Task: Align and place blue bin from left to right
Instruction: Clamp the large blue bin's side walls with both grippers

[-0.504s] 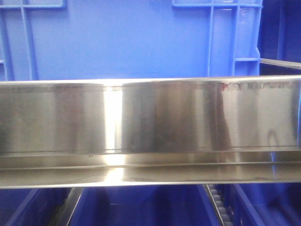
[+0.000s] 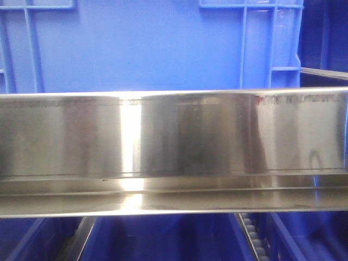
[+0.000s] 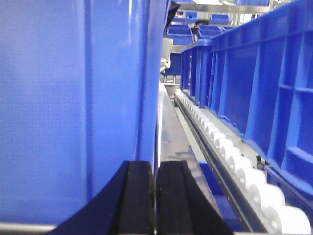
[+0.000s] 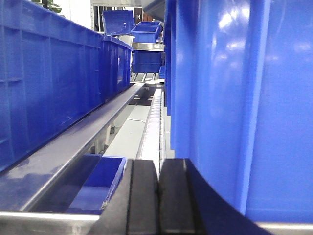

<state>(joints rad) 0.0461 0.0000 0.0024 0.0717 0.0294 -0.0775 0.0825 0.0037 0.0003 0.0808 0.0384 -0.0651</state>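
Racking of polished steel rail (image 2: pixel 174 136) and roller track (image 3: pixel 230 156), with the blue bin (image 2: pixel 147 43) sitting just behind and above the rail. Flanked by the left gripper (image 3: pixel 155 169) and right gripper (image 4: pixel 158 164), fingers pressed together on each, pinching nothing, close alongside opposite walls. Probably best to push flat and evenly, holding the walls parallel to the rollers. Narrow lanes either side: mind the neighbouring crates (image 3: pixel 264 88) and the small tub (image 4: pixel 98 183) below.
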